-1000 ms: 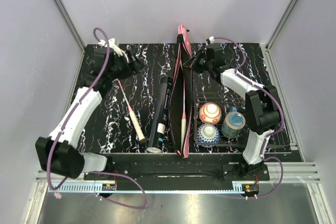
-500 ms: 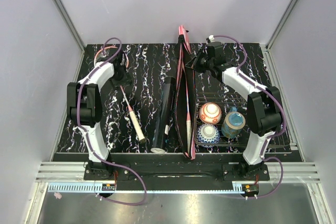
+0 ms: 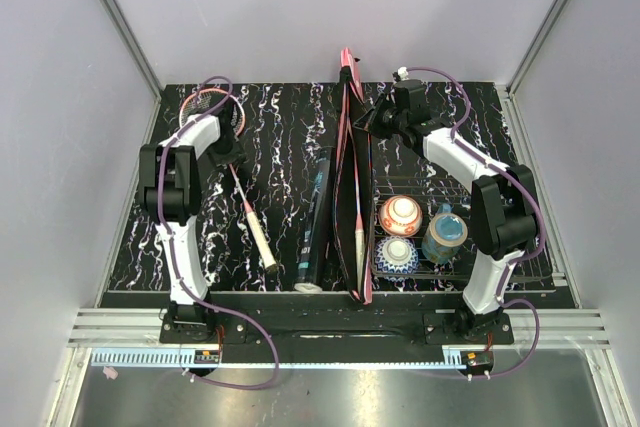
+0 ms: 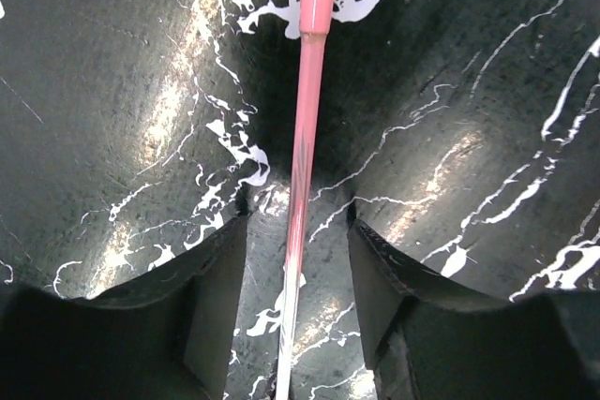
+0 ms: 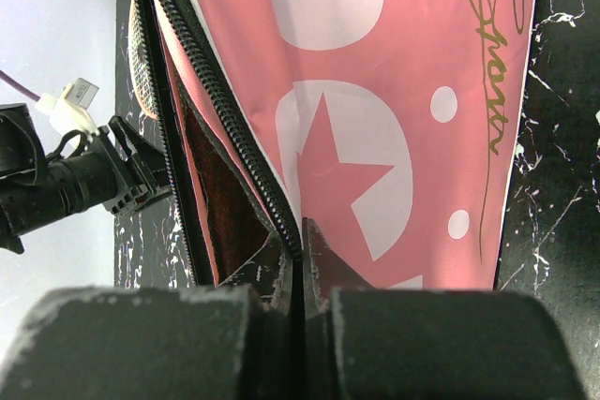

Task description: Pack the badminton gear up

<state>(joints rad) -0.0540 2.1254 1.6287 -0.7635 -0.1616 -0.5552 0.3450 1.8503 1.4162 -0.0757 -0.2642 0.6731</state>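
A pink-framed racket (image 3: 243, 197) lies on the table at left, head far, white handle near. My left gripper (image 3: 232, 155) is down over its thin pink shaft (image 4: 305, 128). In the left wrist view my left gripper (image 4: 298, 222) is open and straddles the shaft with a gap on each side. The long pink racket cover (image 3: 347, 177) stands on edge in the middle, unzipped, with another racket's white handle (image 3: 358, 237) inside. My right gripper (image 3: 375, 119) is shut on the cover's zipper edge (image 5: 234, 138), shown at the right gripper (image 5: 302, 231). A long black tube (image 3: 315, 217) lies left of the cover.
A black wire basket (image 3: 520, 247) at right holds two patterned bowls (image 3: 400, 214) (image 3: 397, 255) and a cup (image 3: 445, 232). The metal frame posts and pale walls close in the table on three sides.
My left arm has folded back and its gripper has come down over the racket shaft, jaws narrowing. The tube and cover have shifted slightly to the right. The right gripper keeps its hold.
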